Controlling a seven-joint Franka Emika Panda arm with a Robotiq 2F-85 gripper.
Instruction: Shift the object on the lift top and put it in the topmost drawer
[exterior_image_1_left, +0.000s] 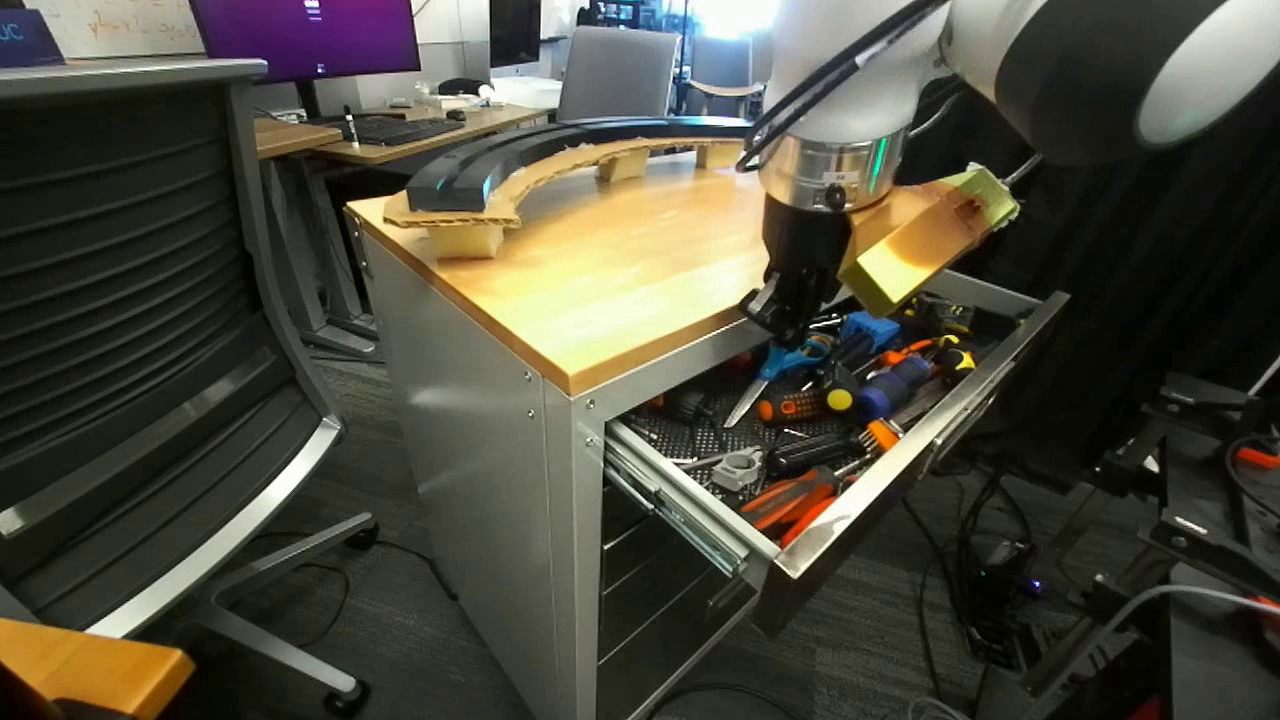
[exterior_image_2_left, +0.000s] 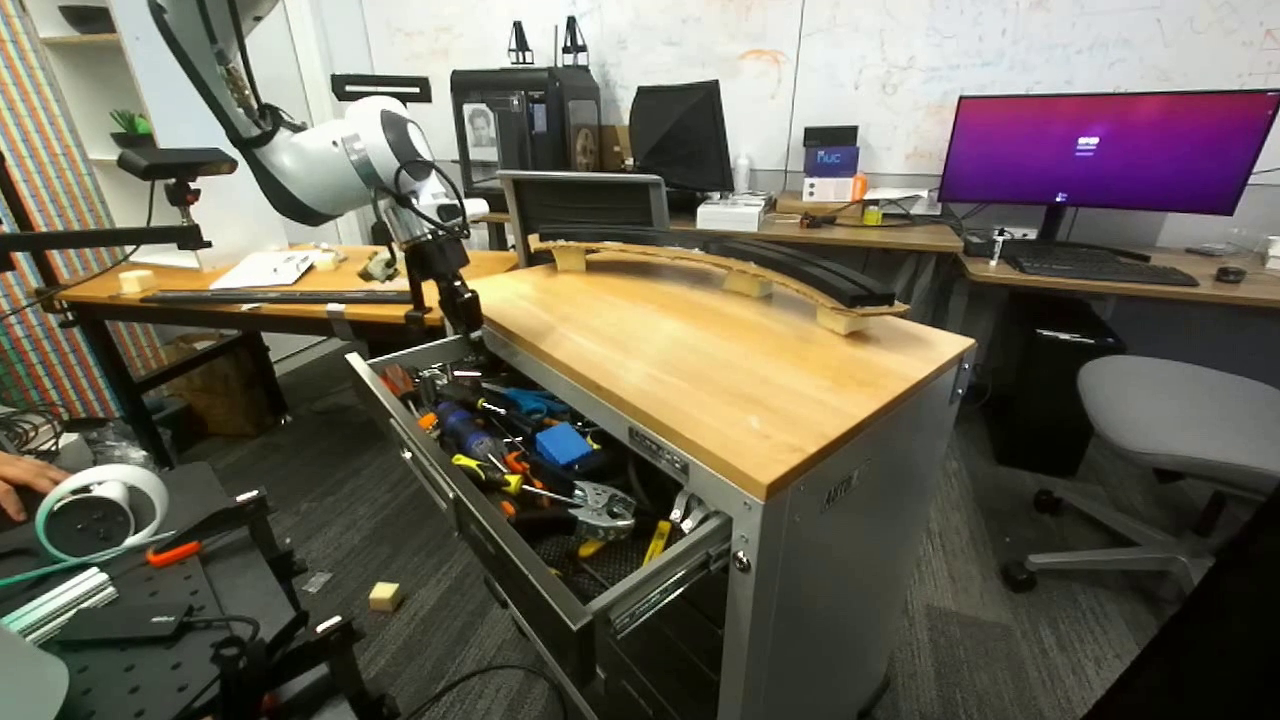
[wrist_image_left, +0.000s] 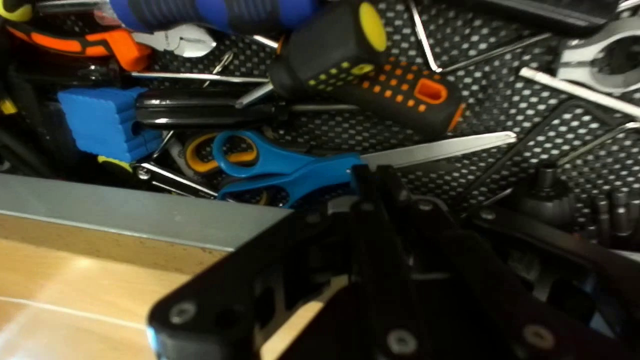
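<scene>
The lift top is a light-brown wooden slab, seen in both exterior views (exterior_image_1_left: 640, 270) (exterior_image_2_left: 690, 345) and at the lower left of the wrist view (wrist_image_left: 65, 285). No tiny black lump shows on it; the object is hidden or out of view. The topmost drawer (exterior_image_1_left: 900, 458) (exterior_image_2_left: 478, 512) is pulled out and full of tools. My gripper (exterior_image_1_left: 787, 335) (exterior_image_2_left: 475, 345) (wrist_image_left: 376, 170) points down into the drawer, beside the lift top's edge and over blue scissors (wrist_image_left: 320, 167). Its fingers are together with a thin dark gap; I see nothing between them.
A long dark curved piece (exterior_image_1_left: 455, 180) (exterior_image_2_left: 800, 268) on cardboard and pale blocks stands along the lift top's far side. A blue block (wrist_image_left: 100, 120), screwdrivers and pliers fill the drawer. The cabinet's metal edge (wrist_image_left: 125, 207) lies close to the fingers. A chair (exterior_image_1_left: 130, 300) stands beside the cabinet.
</scene>
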